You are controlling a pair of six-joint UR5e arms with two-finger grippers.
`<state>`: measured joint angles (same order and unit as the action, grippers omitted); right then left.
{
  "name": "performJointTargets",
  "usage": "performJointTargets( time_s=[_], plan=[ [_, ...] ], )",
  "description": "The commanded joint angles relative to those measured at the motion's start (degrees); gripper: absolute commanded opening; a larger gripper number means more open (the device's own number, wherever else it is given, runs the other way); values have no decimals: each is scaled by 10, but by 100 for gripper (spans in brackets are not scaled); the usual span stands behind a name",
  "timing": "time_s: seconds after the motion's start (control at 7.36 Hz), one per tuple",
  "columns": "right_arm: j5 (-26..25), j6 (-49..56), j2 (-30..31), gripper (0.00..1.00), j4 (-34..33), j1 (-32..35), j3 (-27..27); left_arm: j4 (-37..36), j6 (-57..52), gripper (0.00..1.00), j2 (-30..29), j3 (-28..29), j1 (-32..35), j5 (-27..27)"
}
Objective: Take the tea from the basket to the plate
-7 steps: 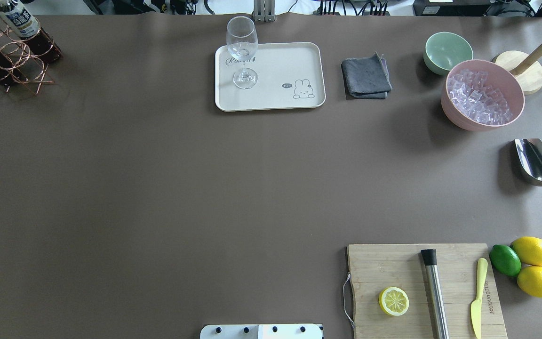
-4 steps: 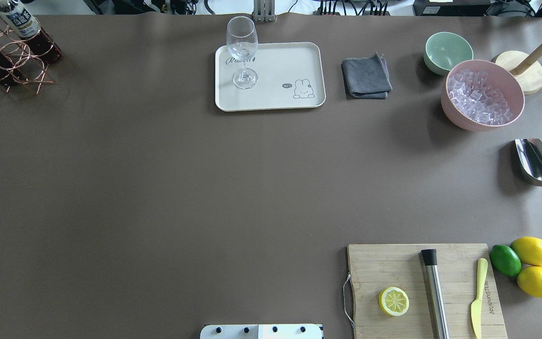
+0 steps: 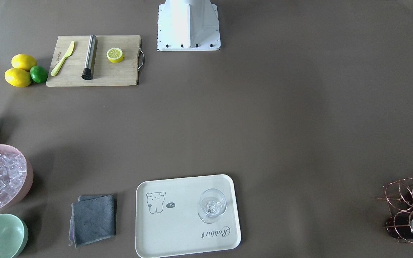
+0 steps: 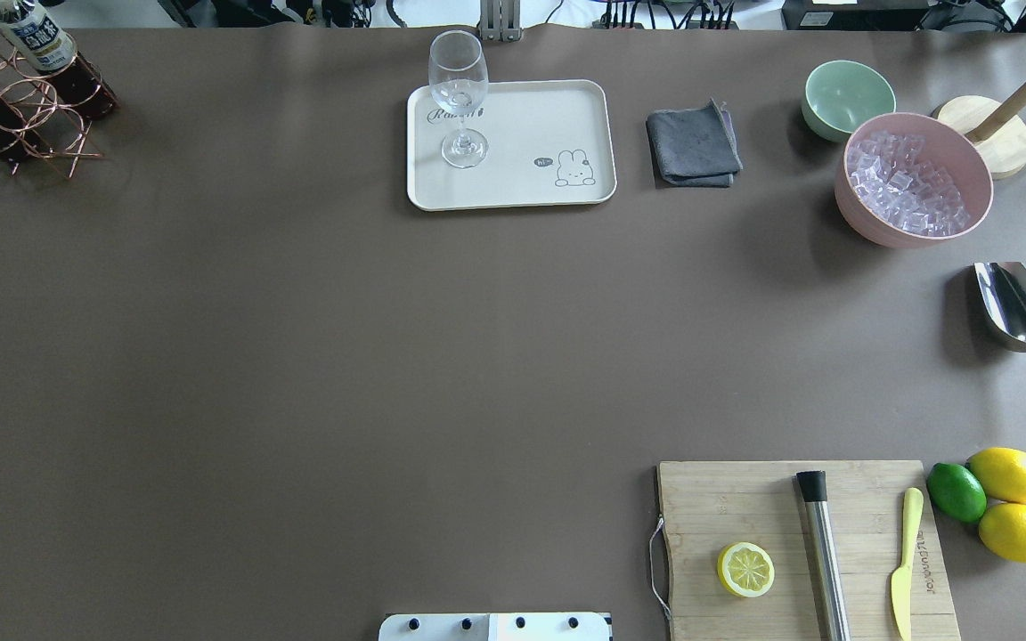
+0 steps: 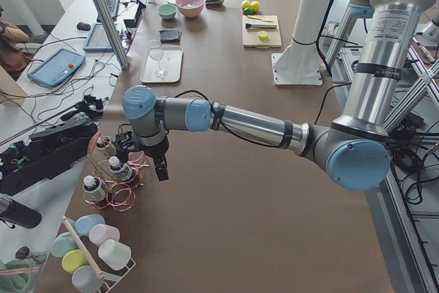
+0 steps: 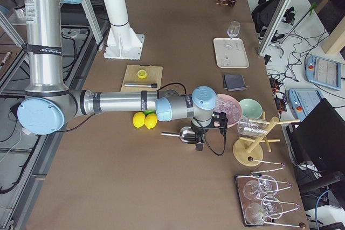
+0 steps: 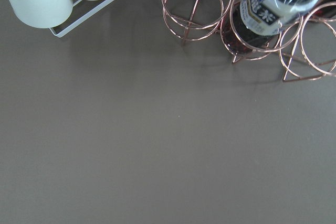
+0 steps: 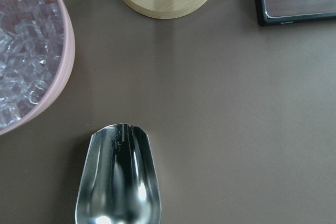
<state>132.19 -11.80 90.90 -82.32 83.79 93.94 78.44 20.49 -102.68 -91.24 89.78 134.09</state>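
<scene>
Tea bottles with white caps and blue-and-white labels stand in the copper wire basket (image 4: 23,125) at the table's far left corner; one bottle (image 4: 36,36) leans at its back. The left wrist view looks down on a bottle (image 7: 273,3) in the ring cells (image 7: 197,3). My left gripper (image 5: 159,168) shows only in the exterior left view, just beside the basket (image 5: 116,193); I cannot tell its state. The cream plate (image 4: 549,116) lies far centre with a stemmed glass (image 4: 460,98) on it. My right gripper (image 6: 199,143) hangs over the scoop, state unclear.
A grey cloth (image 4: 693,144), a mint bowl (image 4: 847,93) and a pink bowl of ice (image 4: 869,223) lie right of the plate. A steel scoop (image 4: 1021,312), a cutting board (image 4: 745,499) with lemon half, muddler and knife, and lemons (image 4: 1012,476) are at the right.
</scene>
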Motion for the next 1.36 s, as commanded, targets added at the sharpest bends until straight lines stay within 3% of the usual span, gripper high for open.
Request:
performJointTargets(
  time_s=[0.0, 0.14, 0.41, 0.82, 1.22],
  plan=[
    [62, -5, -5, 100, 114, -29, -23, 11, 245, 98, -60, 16, 6, 2],
    [74, -4, -6, 100, 162, -37, -25, 15, 330, 98, -71, 20, 7, 2],
    [94, -5, -6, 100, 238, -49, -45, 96, 455, 98, -89, 77, 29, 3],
    [95, -4, -6, 100, 240, -54, -51, 155, 605, 98, -157, 160, 51, 2],
    [113, -4, -10, 100, 241, -57, -51, 305, 726, 98, -205, 291, 51, -18]
  ],
)
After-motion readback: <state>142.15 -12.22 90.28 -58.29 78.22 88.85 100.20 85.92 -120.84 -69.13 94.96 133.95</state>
